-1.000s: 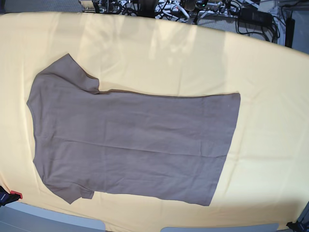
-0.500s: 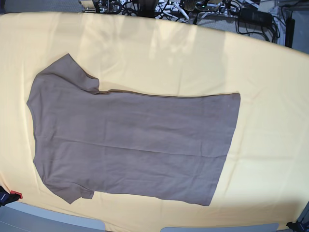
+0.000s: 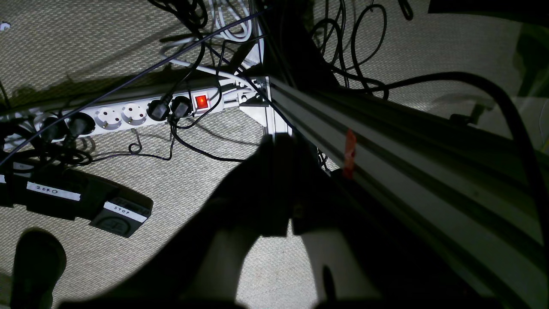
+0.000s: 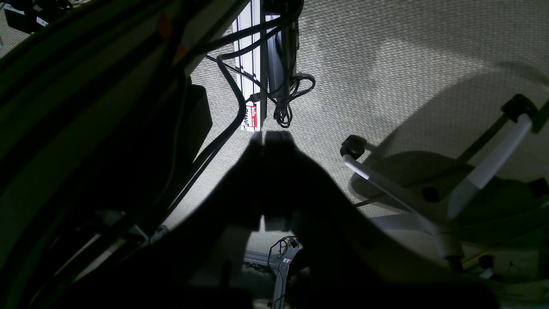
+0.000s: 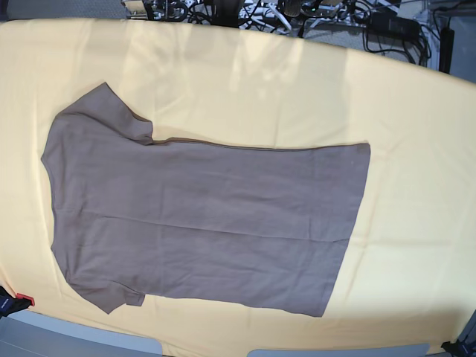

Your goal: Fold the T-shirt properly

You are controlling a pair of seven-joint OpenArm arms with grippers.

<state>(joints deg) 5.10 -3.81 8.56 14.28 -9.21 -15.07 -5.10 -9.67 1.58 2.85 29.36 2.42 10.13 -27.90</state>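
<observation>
The taupe-brown T-shirt lies spread flat on the pale yellow cloth, collar end to the left, hem to the right, both short sleeves out. Neither arm reaches over it in the base view. My left gripper shows as a dark silhouette in the left wrist view, jaws shut and holding nothing, hanging off the table's edge at about table-top height over the carpet. My right gripper is likewise shut and holding nothing, pointing down at the floor in the right wrist view.
Under the table lie a power strip with a lit red switch, loose cables and a metal frame rail. An office chair base stands near the right arm. Cables and gear crowd the table's far edge.
</observation>
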